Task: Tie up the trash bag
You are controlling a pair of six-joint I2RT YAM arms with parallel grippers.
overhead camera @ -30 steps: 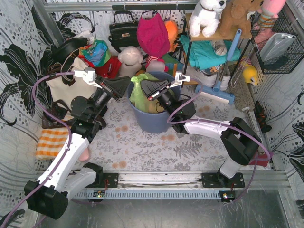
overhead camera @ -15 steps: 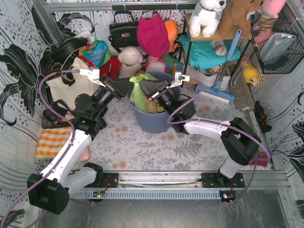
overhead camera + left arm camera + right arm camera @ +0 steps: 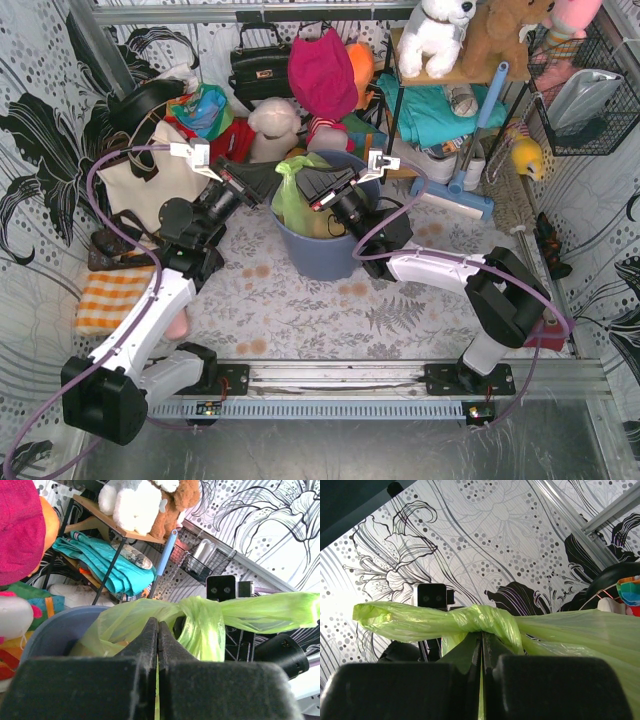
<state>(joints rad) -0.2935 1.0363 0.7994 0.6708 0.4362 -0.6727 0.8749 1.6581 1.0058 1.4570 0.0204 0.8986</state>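
Flower-patterned black-and-white walls (image 3: 40, 120) close in a leaf-print surface (image 3: 300, 310), with a black handbag (image 3: 260, 65) and plush toys (image 3: 437, 30) on a shelf (image 3: 470, 76) at the back. A blue-grey bin (image 3: 322, 258) stands between the two arms, and the light-green trash bag (image 3: 293, 198) sits inside it, its top bunched up above the rim.

The left end effector (image 3: 272, 182) reaches in from the bag's left side. From its wrist camera the fingers are pressed together with a thin strip of green film caught in the seam. The bag's gathered neck (image 3: 200, 625) lies just beyond the tips and stretches off to their right.

The right end effector (image 3: 306, 186) meets the bag from the opposite side. Its fingers are likewise clamped on a sliver of the film. A twisted, knot-like bunch of the bag (image 3: 485, 621) sits directly above its tips (image 3: 482, 639), with one tail running left.
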